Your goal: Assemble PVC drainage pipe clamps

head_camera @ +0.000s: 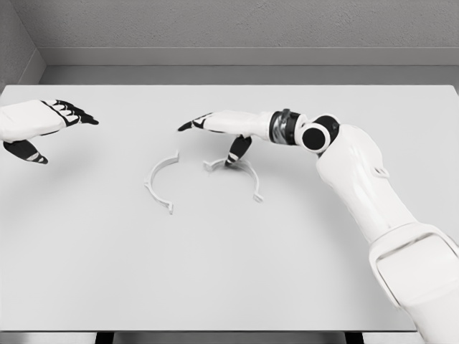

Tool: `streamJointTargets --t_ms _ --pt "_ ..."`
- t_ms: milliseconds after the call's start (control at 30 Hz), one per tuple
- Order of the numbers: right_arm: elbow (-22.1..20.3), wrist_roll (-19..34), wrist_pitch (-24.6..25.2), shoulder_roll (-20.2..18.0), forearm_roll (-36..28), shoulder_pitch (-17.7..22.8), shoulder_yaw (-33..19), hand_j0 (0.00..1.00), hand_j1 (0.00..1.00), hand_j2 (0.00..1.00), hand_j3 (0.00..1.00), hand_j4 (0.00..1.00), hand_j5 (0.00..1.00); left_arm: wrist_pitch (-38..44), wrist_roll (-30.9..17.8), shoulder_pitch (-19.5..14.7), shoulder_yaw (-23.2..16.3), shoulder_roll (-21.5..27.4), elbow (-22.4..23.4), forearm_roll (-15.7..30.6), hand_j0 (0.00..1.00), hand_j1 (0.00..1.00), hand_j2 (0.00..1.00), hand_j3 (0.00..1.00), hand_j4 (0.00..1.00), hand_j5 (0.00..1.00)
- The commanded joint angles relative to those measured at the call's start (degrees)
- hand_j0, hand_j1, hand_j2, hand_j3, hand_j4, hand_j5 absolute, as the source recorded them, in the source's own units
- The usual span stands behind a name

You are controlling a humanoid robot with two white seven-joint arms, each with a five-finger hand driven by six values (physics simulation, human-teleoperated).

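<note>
You are looking at two obstacles on the table (pixel 86 272): the left clamp half (pixel 159 180) and, just right of it, the right clamp half (pixel 244 174). The right hand (pixel 219 129) is hanging over the right one, blocking approach from above. Left of the left clamp half, bare surface is lying free up to the left hand (pixel 39 125).

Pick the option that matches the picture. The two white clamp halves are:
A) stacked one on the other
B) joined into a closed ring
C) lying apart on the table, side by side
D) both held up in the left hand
C: the left clamp half and the right clamp half lie flat on the table with a gap between them, the right hand over the right one, the left hand far off.
</note>
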Motion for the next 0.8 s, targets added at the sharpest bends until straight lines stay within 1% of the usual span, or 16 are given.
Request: streamJointTargets --t_ms 0,233,333,367,400,533,567,600,667,733,767 --pt "1.0 -0.02 0.15 0.11 -0.42 0.0 -0.4 1.0 1.0 1.0 1.0 1.0 1.0 0.15 0.03 0.0 -0.04 0.11 0.02 0.37 1.0 1.0 1.0 1.0 1.0 1.0" --pt "1.18 -0.02 0.15 0.1 -0.42 -0.18 -0.49 1.0 1.0 1.0 1.0 1.0 1.0 0.15 0.03 -0.09 0.14 -0.07 -0.16 0.37 1.0 1.0 1.0 1.0 1.0 1.0" --pt "1.27 -0.02 0.15 0.1 -0.42 -0.35 -1.72 1.0 1.0 1.0 1.0 1.0 1.0 0.15 0.03 0.09 0.05 -0.59 -0.24 0.46 1.0 1.0 1.0 1.0 1.0 1.0" --pt "1.27 -0.02 0.15 0.1 -0.42 -0.35 -1.72 1.0 1.0 1.0 1.0 1.0 1.0 0.15 0.03 0.09 0.14 -0.59 -1.64 0.55 1.0 1.0 1.0 1.0 1.0 1.0" --pt "1.27 -0.02 0.15 0.1 -0.42 -0.35 -1.72 1.0 1.0 1.0 1.0 1.0 1.0 0.15 0.03 0.18 -0.04 -0.51 -3.41 1.77 1.0 1.0 1.0 1.0 1.0 1.0" --pt "1.27 -0.02 0.15 0.02 -0.42 -0.35 -3.39 1.0 1.0 1.0 1.0 1.0 1.0 0.15 0.03 0.97 0.14 -0.24 -3.14 1.95 1.0 1.0 1.0 1.0 1.0 1.0" --pt "1.27 -0.02 0.15 0.02 -0.33 -0.35 -3.39 1.0 1.0 1.0 1.0 1.0 1.0 0.15 0.03 0.7 0.14 -0.24 -3.58 2.74 1.0 1.0 1.0 1.0 1.0 1.0" --pt "1.27 -0.02 0.15 0.02 -0.33 -0.35 -3.39 1.0 1.0 1.0 1.0 1.0 1.0 0.15 0.03 0.62 0.14 0.02 -3.58 4.85 1.0 1.0 1.0 1.0 1.0 1.0" --pt "1.27 -0.02 0.15 0.02 -0.33 -0.35 -3.39 1.0 1.0 1.0 1.0 1.0 1.0 0.15 0.03 0.97 0.23 -0.07 -3.5 5.82 1.0 1.0 1.0 1.0 1.0 1.0" --pt "-0.23 -0.02 0.15 -0.33 -0.77 -1.4 -3.56 1.0 1.0 1.0 1.0 1.0 1.0 0.15 0.03 1.67 0.31 1.07 -2.18 5.73 1.0 1.0 1.0 1.0 1.0 1.0" --pt "-1.37 -0.02 0.15 -1.39 -0.94 -2.2 -5.84 1.0 1.0 1.0 1.0 1.0 1.0 0.15 0.03 1.67 0.31 1.43 -2.18 5.82 1.0 1.0 1.0 1.0 1.0 1.0"
